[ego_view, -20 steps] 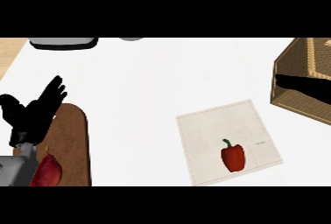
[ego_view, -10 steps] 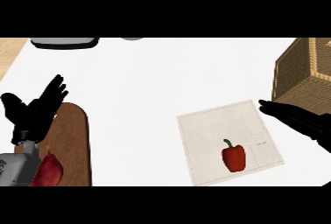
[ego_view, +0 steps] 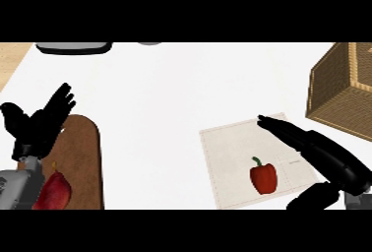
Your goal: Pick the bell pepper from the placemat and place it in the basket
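My right hand (ego_view: pixel 320 152) comes in from the lower right with its fingers (ego_view: pixel 274 123) stretched out straight and close together, pointing up and to the left over the upper right part of the placemat (ego_view: pixel 225 162). The thumb (ego_view: pixel 314 198) hangs apart from them, low at the frame's edge, so the hand is spread and holds nothing. Just left of it, in the gap between fingers and thumb, I see the red bell pepper (ego_view: pixel 263 177) on the placemat, green stem toward the top; I read it as untouched, though from this steep angle I can't be sure how high the hand is above it. The wicker basket (ego_view: pixel 341 88) stands beyond the fingertips at the upper right, off the mat's corner.

Across the white counter (ego_view: pixel 174 88), my left hand (ego_view: pixel 38 123) rests at the left edge, fingers up and fanned. Beside it lies a brown cutting board (ego_view: pixel 81 157) with a reddish vegetable (ego_view: pixel 54 192) at its lower end. A grey object (ego_view: pixel 73 47) sits at the top left edge.
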Available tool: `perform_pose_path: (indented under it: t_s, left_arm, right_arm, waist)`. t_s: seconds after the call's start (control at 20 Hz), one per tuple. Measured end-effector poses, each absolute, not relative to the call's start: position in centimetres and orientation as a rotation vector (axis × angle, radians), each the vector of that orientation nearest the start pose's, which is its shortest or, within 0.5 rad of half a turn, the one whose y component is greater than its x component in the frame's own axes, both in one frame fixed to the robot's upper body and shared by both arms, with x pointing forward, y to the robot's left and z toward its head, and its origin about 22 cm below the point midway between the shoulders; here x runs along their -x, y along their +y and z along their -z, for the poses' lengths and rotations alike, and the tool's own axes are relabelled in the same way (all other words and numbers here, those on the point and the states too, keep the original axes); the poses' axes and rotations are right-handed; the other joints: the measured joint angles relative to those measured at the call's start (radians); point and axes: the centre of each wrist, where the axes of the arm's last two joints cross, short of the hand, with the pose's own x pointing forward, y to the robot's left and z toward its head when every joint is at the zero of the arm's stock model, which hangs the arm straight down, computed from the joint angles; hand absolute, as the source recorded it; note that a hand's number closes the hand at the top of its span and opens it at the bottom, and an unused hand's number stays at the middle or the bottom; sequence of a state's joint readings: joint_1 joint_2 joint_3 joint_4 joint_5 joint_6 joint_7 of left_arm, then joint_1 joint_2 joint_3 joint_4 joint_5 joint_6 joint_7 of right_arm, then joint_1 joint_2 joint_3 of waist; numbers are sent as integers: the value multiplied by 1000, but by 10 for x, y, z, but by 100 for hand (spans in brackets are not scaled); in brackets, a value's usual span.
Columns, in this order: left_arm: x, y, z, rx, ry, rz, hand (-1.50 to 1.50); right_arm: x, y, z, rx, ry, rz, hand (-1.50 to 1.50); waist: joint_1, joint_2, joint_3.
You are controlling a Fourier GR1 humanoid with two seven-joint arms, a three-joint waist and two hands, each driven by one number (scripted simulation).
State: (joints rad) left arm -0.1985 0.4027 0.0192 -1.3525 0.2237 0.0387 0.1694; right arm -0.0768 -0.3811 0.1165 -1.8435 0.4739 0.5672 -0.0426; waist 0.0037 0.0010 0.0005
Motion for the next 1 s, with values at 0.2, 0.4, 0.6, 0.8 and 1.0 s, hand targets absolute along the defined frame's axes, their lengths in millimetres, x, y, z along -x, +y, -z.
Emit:
perform_pose_path:
  t_s: [0.2,0.4,0.6,0.8,1.0]
  left_arm:
    - [-293,316,-37,-189,-1388,71,0]
    - [-292,315,-37,-192,-1387,71,0]
    - [-294,315,-36,-193,-1387,71,0]
    - [-294,314,-39,-191,-1388,69,0]
    - [-288,319,-41,-195,-1389,68,0]
  right_arm:
    - [-249,-252,-71,225,-1489,-1281,-150]
    - [-255,-246,-52,242,-1426,-1335,-150]
    - [-252,-249,-46,256,-1392,-1366,-150]
    - [-260,-256,-42,252,-1394,-1381,-150]
    - [-263,-267,-38,222,-1405,-1375,-150]
  waist:
    - [-1,0,0]
    - [-1,-1,0]
    - [-3,-1,0]
    - [-3,-1,0]
    - [-3,-1,0]
